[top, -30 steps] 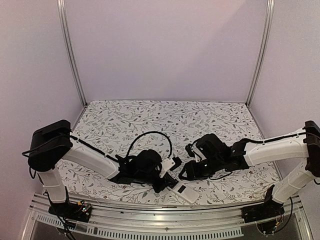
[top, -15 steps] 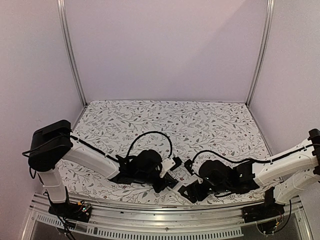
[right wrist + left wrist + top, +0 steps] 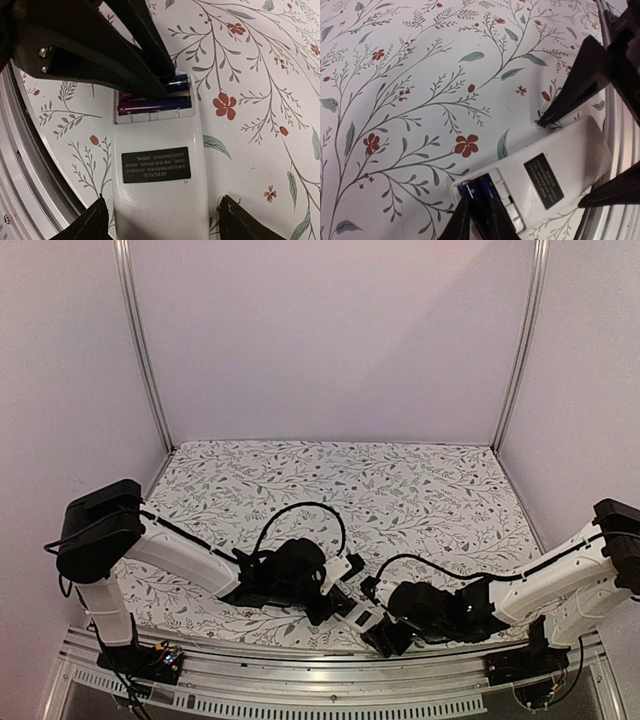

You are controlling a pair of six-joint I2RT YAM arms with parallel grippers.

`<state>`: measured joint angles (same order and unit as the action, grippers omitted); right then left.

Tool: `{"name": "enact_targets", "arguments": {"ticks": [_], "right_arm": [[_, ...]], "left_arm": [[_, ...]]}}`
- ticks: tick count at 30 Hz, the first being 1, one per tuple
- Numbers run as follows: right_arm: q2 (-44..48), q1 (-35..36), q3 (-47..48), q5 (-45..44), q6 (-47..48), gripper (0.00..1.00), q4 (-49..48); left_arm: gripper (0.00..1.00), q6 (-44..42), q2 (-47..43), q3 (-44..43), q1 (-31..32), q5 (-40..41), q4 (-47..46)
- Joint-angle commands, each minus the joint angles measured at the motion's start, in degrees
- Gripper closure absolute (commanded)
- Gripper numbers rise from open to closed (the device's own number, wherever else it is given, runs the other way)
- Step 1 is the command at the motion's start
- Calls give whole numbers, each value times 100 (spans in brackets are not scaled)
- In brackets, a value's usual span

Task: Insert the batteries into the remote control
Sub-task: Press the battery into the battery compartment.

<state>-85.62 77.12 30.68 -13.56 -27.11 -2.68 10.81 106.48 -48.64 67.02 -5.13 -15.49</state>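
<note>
While the left gripper clamped a battery at the remote slot, the right gripper stood astride it, jaws apart; seemingly light, slick, best edge-gripped.

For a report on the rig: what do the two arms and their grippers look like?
Both the left arm and the right arm have white links and bulky black joint housings. A thin black cable arcs over the left wrist, another over the right. The left gripper and right gripper are black, with flat tapering fingers.
</note>
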Motion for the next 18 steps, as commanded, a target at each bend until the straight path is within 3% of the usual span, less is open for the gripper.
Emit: {"name": "enact_targets", "arguments": {"ticks": [1,18], "right_arm": [[-159,202,-62,-12,316,27,-93],[-481,287,-40,-263,562,47,-137]], "left_arm": [[86,52,58,-48,61,29,305],[88,149,243,-163,62,-60,428]]}}
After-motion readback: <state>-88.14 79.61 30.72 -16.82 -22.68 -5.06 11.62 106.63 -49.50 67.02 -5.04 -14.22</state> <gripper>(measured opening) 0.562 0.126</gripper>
